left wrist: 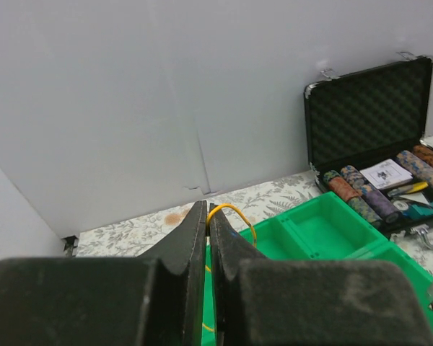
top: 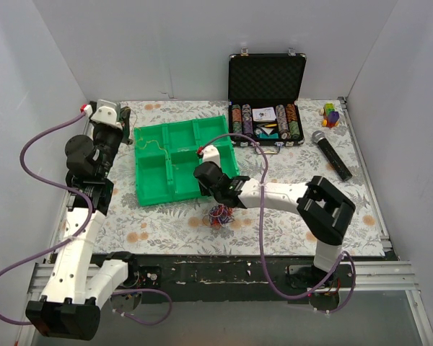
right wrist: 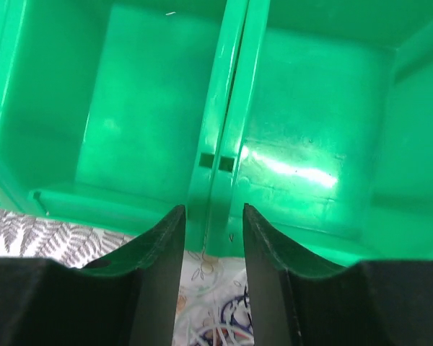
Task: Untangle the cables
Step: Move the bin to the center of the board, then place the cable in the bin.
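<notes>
A tangle of thin cables [top: 220,214] in red, blue and white lies on the floral table just in front of the green tray [top: 150,189]. A single yellow wire [top: 150,143] trails over the tray's far left compartments. My left gripper [top: 125,119] at the tray's far left corner is shut on its end; the left wrist view shows the wire [left wrist: 234,210] looping out of the shut gripper [left wrist: 207,206]. My right gripper [top: 212,190] hangs open and empty over the tray's near edge. In the right wrist view the gripper [right wrist: 213,210] frames the tray divider [right wrist: 224,108], with the tangle [right wrist: 227,333] below.
An open black case [top: 267,76] of poker chips stands at the back, also in the left wrist view [left wrist: 368,108]. A microphone [top: 330,154] and a small coloured toy [top: 332,114] lie at the right. White walls enclose the table on three sides.
</notes>
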Robot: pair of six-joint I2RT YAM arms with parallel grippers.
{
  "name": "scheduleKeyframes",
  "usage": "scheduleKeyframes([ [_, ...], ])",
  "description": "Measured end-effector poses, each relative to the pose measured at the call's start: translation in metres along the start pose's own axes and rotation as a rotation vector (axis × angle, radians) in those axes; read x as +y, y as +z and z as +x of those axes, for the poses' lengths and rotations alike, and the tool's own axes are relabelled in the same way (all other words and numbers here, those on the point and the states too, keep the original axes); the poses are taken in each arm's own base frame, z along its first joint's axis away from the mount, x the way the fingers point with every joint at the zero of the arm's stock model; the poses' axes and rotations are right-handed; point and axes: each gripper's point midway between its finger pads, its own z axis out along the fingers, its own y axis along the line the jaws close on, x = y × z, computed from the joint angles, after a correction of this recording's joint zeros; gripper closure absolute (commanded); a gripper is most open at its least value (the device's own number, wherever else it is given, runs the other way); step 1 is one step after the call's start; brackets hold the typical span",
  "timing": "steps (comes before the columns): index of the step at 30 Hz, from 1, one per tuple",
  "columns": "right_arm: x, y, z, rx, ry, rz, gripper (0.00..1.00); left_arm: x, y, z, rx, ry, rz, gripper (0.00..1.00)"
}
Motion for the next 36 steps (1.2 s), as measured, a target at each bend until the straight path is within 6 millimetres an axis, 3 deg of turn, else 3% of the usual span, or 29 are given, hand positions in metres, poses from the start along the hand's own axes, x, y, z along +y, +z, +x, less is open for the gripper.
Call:
scheduleKeyframes([
  [5,0.001,-0.021,-0.017,-0.022,-0.016,-0.045,0.53,-0.016,-0.006,0.001,0.006,0.029,0.094,1.0],
  [12,0.009,-0.042,-0.047,-0.084,0.013,-0.101,0.53,-0.021,-0.029,0.019,0.016,0.181,0.131,1.0],
  [18,0.008,-0.048,-0.049,-0.091,0.02,-0.115,0.53,-0.021,-0.043,0.025,-0.001,0.287,0.14,1.0],
  [27,-0.005,-0.065,-0.045,-0.107,0.036,-0.116,0.53,-0.049,-0.034,0.018,-0.04,0.105,0.264,1.0],
  [33,-0.015,-0.076,-0.044,-0.12,0.046,-0.111,0.53,-0.057,-0.043,0.051,-0.031,0.096,0.283,1.0],
  [36,-0.018,-0.079,-0.044,-0.125,0.051,-0.108,0.53,-0.058,-0.043,0.056,-0.022,0.08,0.284,1.0],
])
